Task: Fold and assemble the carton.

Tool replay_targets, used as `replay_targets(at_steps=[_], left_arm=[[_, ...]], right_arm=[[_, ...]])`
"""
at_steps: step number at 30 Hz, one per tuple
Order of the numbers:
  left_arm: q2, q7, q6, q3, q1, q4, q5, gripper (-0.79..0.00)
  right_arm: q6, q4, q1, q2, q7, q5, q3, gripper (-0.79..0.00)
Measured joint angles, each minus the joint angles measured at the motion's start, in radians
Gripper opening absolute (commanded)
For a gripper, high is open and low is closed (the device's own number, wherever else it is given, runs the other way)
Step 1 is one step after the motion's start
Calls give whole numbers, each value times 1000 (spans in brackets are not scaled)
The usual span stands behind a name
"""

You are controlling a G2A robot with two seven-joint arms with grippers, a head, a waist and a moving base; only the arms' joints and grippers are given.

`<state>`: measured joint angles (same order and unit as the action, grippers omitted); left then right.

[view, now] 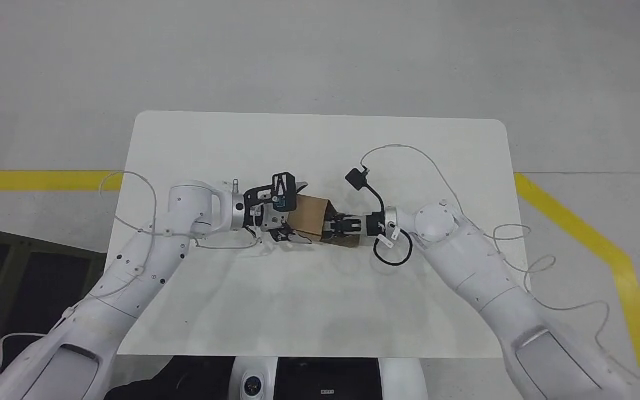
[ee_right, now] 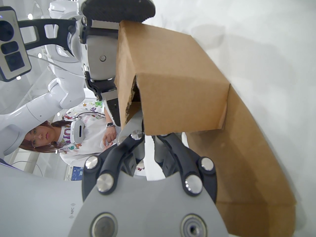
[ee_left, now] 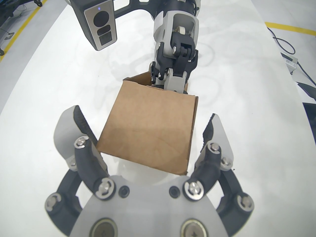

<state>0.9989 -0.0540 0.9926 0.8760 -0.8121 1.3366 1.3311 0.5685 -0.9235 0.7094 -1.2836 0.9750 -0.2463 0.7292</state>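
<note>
A brown carton lies near the middle of the white table, held by my right arm. In the left wrist view the carton is a squared-up tube, and my left gripper stands open around its near end, one finger touching a corner. My right gripper reaches into the carton's far open end. In the right wrist view my right gripper is shut on a carton wall, and a long loose flap hangs beside it. The left gripper's pads bracket the other end.
The right arm's wrist camera juts out over the table behind the carton. Loose cables arc over the back right of the table. Bare tabletop lies all around the carton, with yellow floor lines beyond the edges.
</note>
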Motion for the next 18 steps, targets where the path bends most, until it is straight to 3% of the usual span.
replay_targets(at_steps=[8, 18], left_arm=[[-2, -23, -61, 21, -20, 15, 35, 0], [-3, -65, -83, 30, -35, 15, 101, 0]], right_arm=[[-14, -36, 21, 25, 41, 23, 52, -785], [-129, -236, 124, 97, 89, 74, 198, -785]])
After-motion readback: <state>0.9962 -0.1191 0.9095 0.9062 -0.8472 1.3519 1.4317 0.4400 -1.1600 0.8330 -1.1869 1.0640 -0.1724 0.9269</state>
